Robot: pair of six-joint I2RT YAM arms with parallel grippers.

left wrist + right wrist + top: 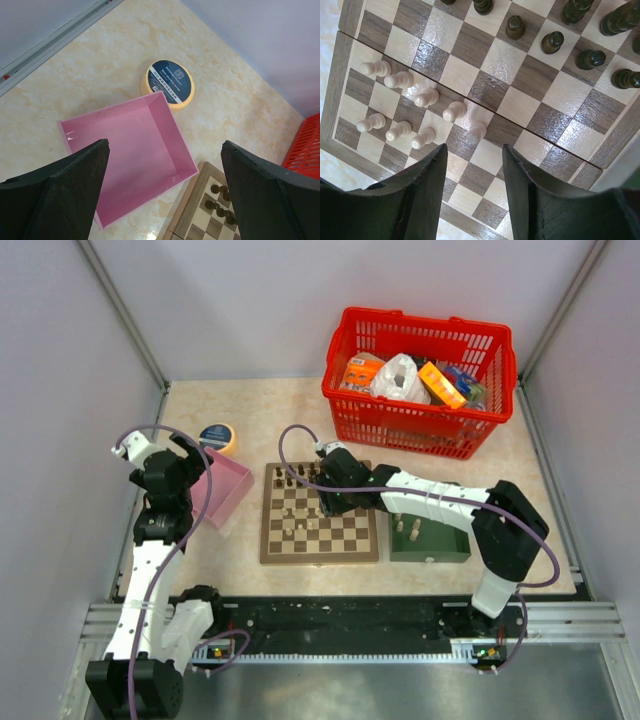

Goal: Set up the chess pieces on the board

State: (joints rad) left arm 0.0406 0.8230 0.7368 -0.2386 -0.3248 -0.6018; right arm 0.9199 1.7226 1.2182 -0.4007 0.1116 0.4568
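While empty, right hand partly open above the board.

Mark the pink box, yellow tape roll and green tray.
pink box [132,150]: left wrist view, bare inner floor.
yellow tape roll [169,82]: left wrist view, dark top label.
green tray [447,544]: top external view, top surface.

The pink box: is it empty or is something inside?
Empty as far as seen: the pink box shows only bare floor and walls in the left wrist view.
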